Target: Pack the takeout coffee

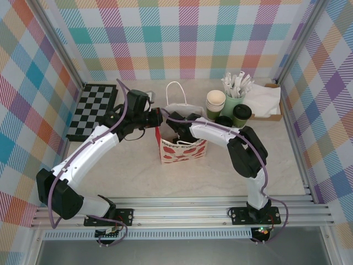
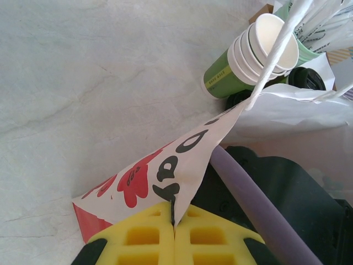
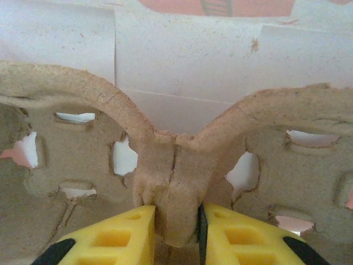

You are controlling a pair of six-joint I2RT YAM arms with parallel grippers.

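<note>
Brown moulded pulp is what the right gripper (image 3: pixel 176 216) pinches. Its yellow fingers are pressed onto the central ridge of a cup carrier (image 3: pixel 83 94), with the white inner wall of the paper bag (image 1: pixel 182 150) close behind. From above, that arm reaches down through the bag's mouth, so the step in hand looks like seating the carrier on the bag's floor before any cup goes in.

The left gripper (image 2: pixel 174 221) is on the bag's left side. Its pads are pressed together on the bag's printed top edge, and they pull that wall outward.

The takeout coffee (image 1: pixel 241 114), dark green under its black lid, stands on the table to the right of the bag and a little behind it, untouched. It is just beside a stack of lidless cups (image 1: pixel 215 101), which stands nearer the bag's back right corner.

To do this step well:
- The left grip should hold its pull, so the mouth does not fold in over the right wrist.
- The carrier should go down level. A tilted tray would likely leave the cup wells slanted and the coffee liable to tip once it is set in.
- The pinch should be let go only once the carrier rests flat on the bag's floor.
- The right arm should lift straight up out of the bag, clear of the white handle (image 1: pixel 177 93) at the bag's rear edge, so that nothing gets dragged.
- The thin paper may tear if the left arm pulls harder than it needs to.
</note>
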